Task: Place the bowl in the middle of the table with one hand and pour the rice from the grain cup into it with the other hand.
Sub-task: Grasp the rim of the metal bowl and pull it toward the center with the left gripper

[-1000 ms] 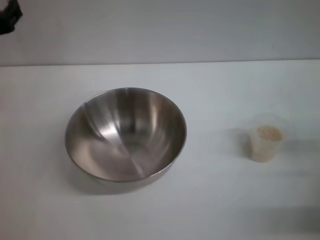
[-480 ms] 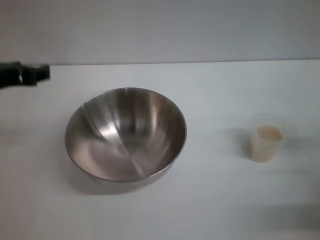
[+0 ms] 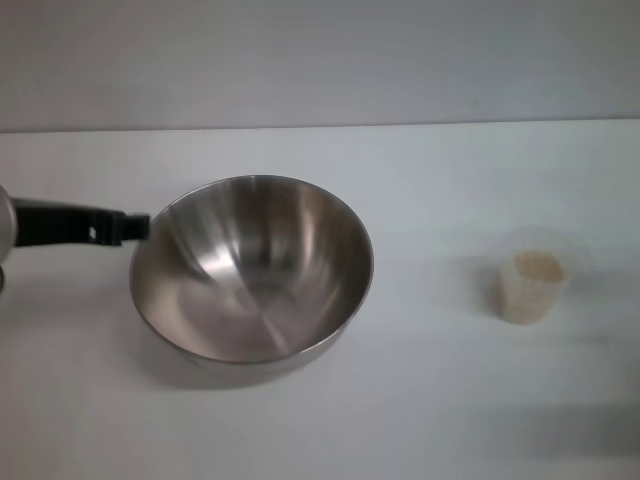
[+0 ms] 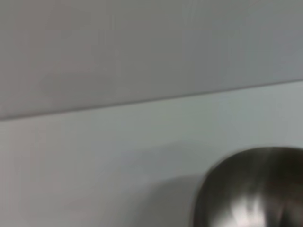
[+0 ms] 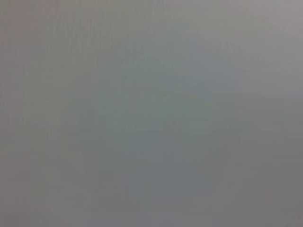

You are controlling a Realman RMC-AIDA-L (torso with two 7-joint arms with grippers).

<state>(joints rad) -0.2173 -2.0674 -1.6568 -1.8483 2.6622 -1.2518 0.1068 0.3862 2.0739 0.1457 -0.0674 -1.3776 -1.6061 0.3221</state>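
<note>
My left gripper is low over the table, tip right at the bowl rim at about its 10 o'clock; from the head view I can't tell if it's touching yet, and I can't tell how my fingers are set either, since only a dark bar side-on shows. Coming in on a downward slant to rim height because the rim looks like the only pinchable part of a wide steel bowl. The bowl sits left of table centre, empty, so my guess is it needs a short drag toward 3 o'clock. The left wrist view catches only part of the bowl, the table and the back wall, nothing of my fingers. The grain cup stands upright, well apart at the bowl's 3 o'clock, with the rice inside; it's on my right side, so the right arm gets the pour. Right gripper is out of view and its wrist view is blank.
</note>
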